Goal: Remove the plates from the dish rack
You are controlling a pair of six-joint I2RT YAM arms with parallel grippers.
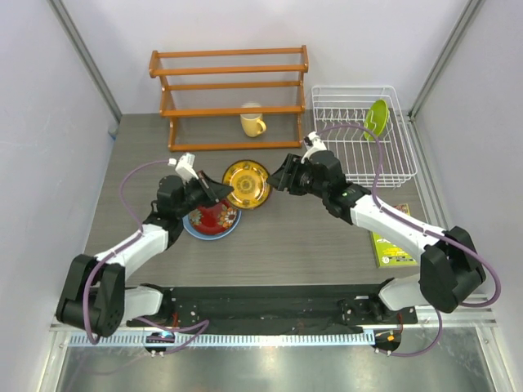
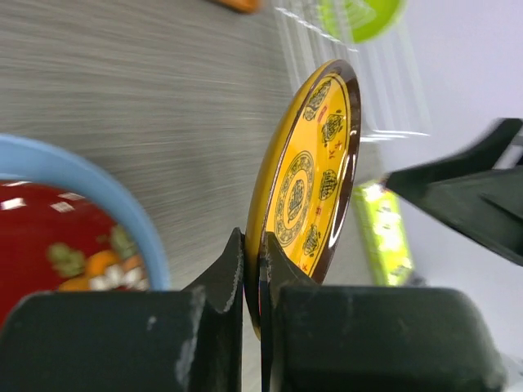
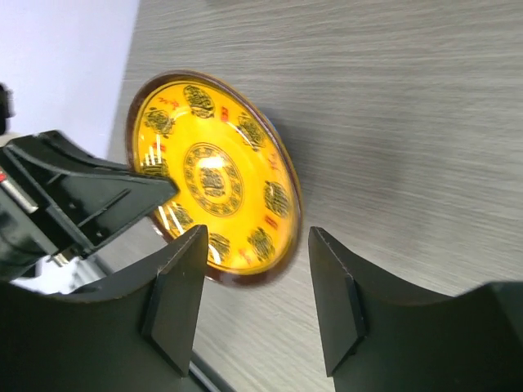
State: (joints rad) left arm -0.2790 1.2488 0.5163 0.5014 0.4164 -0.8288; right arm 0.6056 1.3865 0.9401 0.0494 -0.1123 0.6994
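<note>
My left gripper (image 1: 214, 189) is shut on the rim of the yellow-brown patterned plate (image 1: 247, 184), holding it above the table; it also shows in the left wrist view (image 2: 306, 175) and the right wrist view (image 3: 212, 175). My right gripper (image 1: 282, 178) is open and empty, just right of that plate, its fingers (image 3: 181, 286) apart from the rim. The dark red plate (image 1: 212, 218) lies on the light blue plate (image 1: 193, 228) below my left gripper. The lime green plate (image 1: 376, 117) stands upright in the white wire dish rack (image 1: 391, 167) at the back right.
An orange wooden slatted shelf (image 1: 229, 86) stands at the back, with a yellow mug (image 1: 252, 122) in it. A green-yellow flat pack (image 1: 392, 245) lies on the table at the right, near my right arm.
</note>
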